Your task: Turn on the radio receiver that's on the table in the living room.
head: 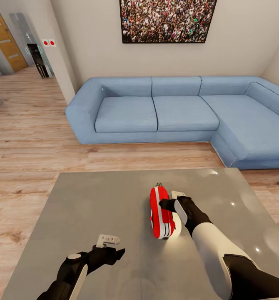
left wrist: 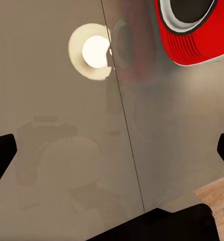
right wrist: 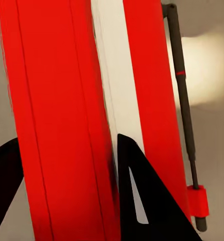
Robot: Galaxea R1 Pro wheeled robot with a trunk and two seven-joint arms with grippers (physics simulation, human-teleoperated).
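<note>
A blue L-shaped sofa [head: 177, 112] lines the beige back wall of the living room [head: 27, 121] under a large crowd photo [head: 168, 20], on light wood flooring. In front stands the table [head: 93, 208], its glossy grey top mirroring a round lamp. The red radio receiver [head: 161, 211] lies near the table's middle, toward its right side, with a white band along it and a thin wire handle [right wrist: 185, 100]. The right gripper [head: 173, 203] is on the radio, one dark finger [right wrist: 142, 196] against the white band, the other at its red edge. The left gripper [head: 110, 249] hangs over bare tabletop, jaws spread wide, holding nothing.
</note>
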